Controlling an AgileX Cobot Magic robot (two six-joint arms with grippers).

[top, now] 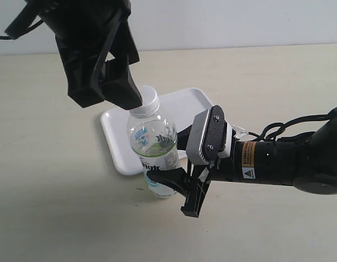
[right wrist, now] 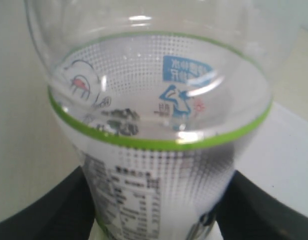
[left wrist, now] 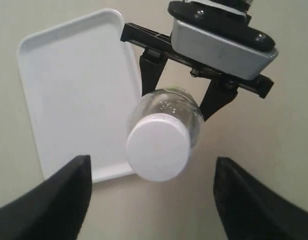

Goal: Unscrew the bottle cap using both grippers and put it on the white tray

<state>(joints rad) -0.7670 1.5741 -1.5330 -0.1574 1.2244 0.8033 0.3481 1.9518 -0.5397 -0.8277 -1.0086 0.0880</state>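
Observation:
A clear bottle (top: pixel 153 146) with a white, green and blue label stands a little tilted at the front edge of the white tray (top: pixel 182 103). Its white cap (top: pixel 146 102) is on the neck. My right gripper (top: pixel 169 159) is shut on the bottle's labelled body (right wrist: pixel 158 165), a black finger (right wrist: pixel 39 210) on each side. My left gripper (top: pixel 122 90) hangs just above and to the left of the cap, jaws open. In the left wrist view the cap (left wrist: pixel 157 146) sits between and beyond the two black fingers (left wrist: pixel 54 200), touching neither.
The tray (left wrist: pixel 69 80) holds nothing and lies behind the bottle on a beige tabletop (top: pixel 53 207). The right arm (top: pixel 283 158) with its grey-white block and orange sticker stretches in from the right.

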